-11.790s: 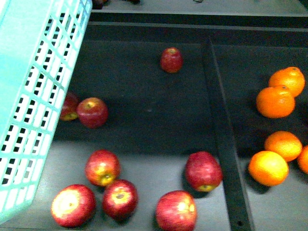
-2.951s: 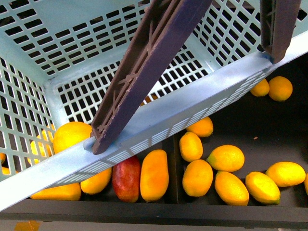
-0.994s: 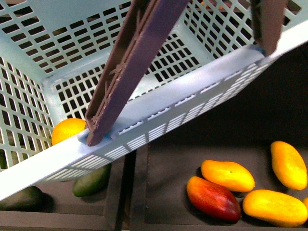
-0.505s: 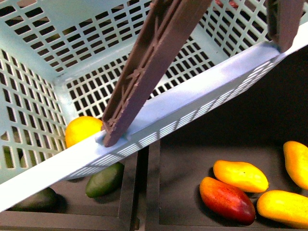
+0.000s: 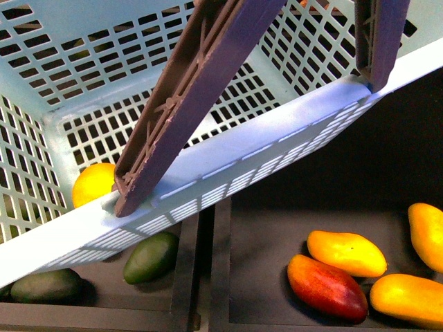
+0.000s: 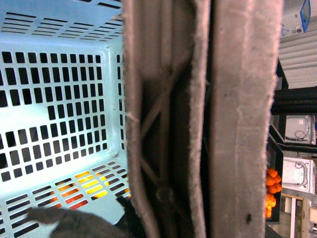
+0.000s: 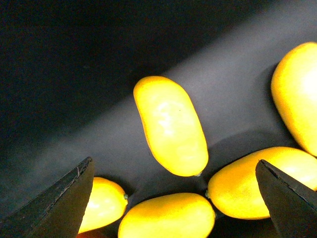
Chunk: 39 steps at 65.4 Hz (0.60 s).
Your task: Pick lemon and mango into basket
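A light teal basket [image 5: 228, 173] hangs tilted over dark fruit bins [image 5: 270, 228], filling the upper left of the front view with its brown handles [image 5: 187, 104] raised. In the left wrist view, one handle stands right against the lens and screens the left jaws, so whether they are open or closed cannot be told. Beyond it show the basket's slotted wall and base, with yellow and red glowing through the slots.

The lemon [image 5: 93, 183] sits inside the basket, tucked in the near corner by the foot of the nearer handle, and appears nowhere in the right wrist view. Below the basket's rim, two dark green oval fruits [image 5: 151, 257] lie in the left bin, near each other but apart. A raised divider [image 5: 206, 270] separates them from the right bin. There a red-blushed mango [image 5: 327, 287] lies just beside one of three yellow-orange mangoes [image 5: 346, 252].

The right jaws hang wide open over a dark bin floor, with their black fingertips [image 7: 64, 198] far apart. The mango [image 7: 171, 124] lies between them, untouched by either. Four neighbouring yellow fruits [image 7: 166, 215] crowd it: one close by each fingertip, one between the fingertips and nearer the camera, and one farther out beyond a fingertip.
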Available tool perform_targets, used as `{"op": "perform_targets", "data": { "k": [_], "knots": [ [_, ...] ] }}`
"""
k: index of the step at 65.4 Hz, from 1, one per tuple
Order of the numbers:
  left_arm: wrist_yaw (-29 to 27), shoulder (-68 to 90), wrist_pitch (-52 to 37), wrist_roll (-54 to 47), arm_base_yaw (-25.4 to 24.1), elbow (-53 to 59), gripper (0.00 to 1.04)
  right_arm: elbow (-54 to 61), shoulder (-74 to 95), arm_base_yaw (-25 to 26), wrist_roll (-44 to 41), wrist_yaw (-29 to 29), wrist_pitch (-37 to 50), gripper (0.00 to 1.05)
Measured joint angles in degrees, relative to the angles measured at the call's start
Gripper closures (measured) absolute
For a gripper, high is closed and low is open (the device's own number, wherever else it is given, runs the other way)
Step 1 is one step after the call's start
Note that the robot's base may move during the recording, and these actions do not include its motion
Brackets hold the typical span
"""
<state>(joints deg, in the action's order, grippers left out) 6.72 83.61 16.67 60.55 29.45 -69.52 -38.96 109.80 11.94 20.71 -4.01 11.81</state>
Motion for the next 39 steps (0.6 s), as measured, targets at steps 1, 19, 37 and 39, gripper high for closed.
{"op": "perform_targets", "data": {
  "k": [1,19,37,39],
  "knots": [
    [0.0,0.0,0.0,0.0,0.0,0.0,0.91,-0.4,0.7,-0.1,0.3,0.0,0.0,0.09],
    [0.8,0.0,0.0,0.2,0.0,0.0,0.91,-6.8,14.1,-2.6,5.8,0.0,0.2,0.09],
    [0.5,0.0,0.0,0.2,0.0,0.0,0.91,-9.4,19.1,-3.6,8.1,-0.6,0.5,0.09],
    [0.4,0.0,0.0,0.2,0.0,0.0,0.91,-9.7,19.6,-3.6,8.3,-0.7,0.5,0.09]
  ]
}}
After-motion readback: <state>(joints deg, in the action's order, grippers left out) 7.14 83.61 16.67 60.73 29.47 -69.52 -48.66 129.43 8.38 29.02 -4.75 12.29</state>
